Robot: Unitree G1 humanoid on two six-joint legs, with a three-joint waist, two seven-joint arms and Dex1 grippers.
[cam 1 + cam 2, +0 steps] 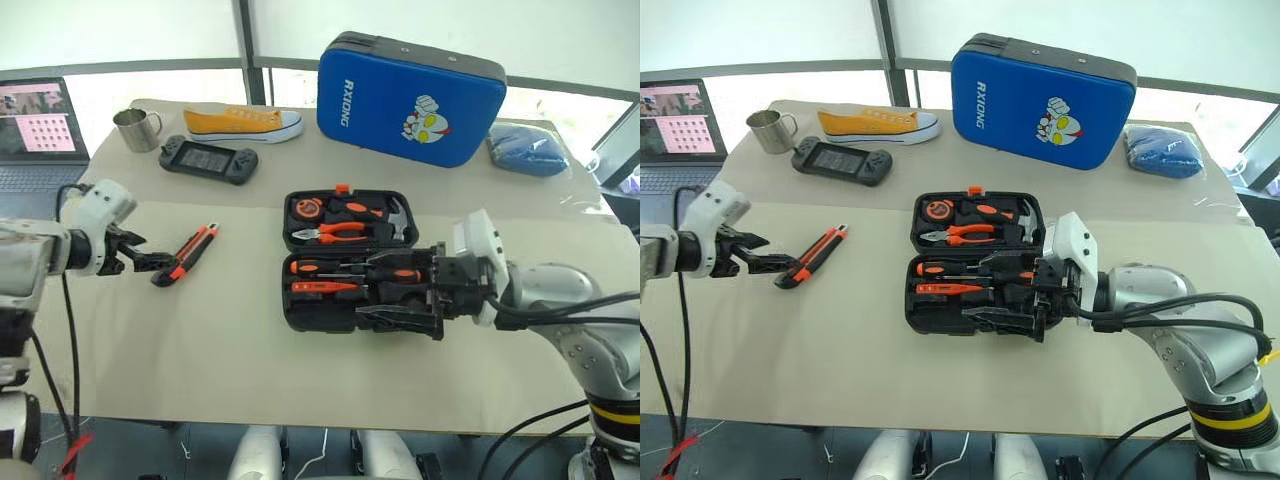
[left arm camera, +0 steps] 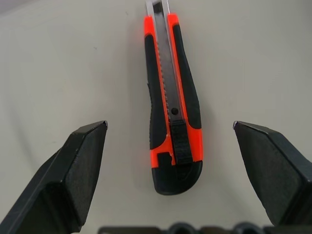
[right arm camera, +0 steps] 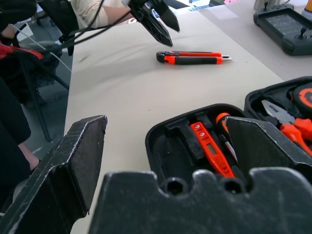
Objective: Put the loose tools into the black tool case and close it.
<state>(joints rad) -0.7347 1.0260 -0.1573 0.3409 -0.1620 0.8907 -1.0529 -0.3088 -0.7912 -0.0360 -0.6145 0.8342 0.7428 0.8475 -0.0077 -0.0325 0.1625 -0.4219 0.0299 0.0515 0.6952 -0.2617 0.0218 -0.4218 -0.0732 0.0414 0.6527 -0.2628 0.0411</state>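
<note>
- Daylight pours through the pale translucent wall panels (image 1: 420,20) behind the beige paper-covered table (image 1: 200,330), washing those panels out to near white.
- The table surface is evenly and brightly lit, with only soft, short shadows beneath the open black moulded-plastic tool case (image 1: 300,310) and the orange-and-black utility knife (image 1: 188,252).
- The glossy blue cartoon-printed case (image 1: 370,100) carries a mild sheen along its upper edge.
- In the left wrist view the knife is sharp, while the black fingers (image 2: 73,170) close to the lens look soft.
- In the right wrist view the near black fingers (image 3: 63,170) are fairly sharp, the far table edge is bright, and the dark area beside the table stays dim.
</note>
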